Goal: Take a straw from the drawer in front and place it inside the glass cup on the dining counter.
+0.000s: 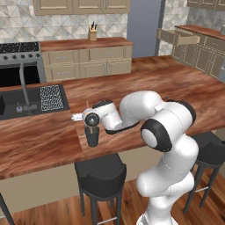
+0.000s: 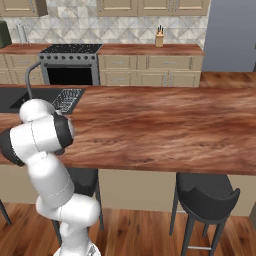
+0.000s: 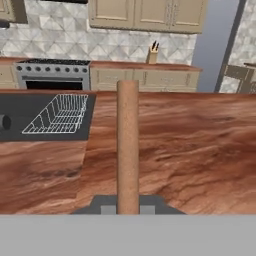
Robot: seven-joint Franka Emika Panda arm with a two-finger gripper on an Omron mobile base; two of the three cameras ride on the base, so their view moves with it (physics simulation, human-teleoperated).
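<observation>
The gripper pinches the straw just above the glass cup at 12 o'clock, not dropped in yet.

Straw: brownish-orange. Cup: dark grey, translucent. Table: reddish-brown wood grain on a beige base. Stools: black. Drawer: beige. Wall tiles: grey-white geometric pattern. Arm: white, dark joints.
</observation>
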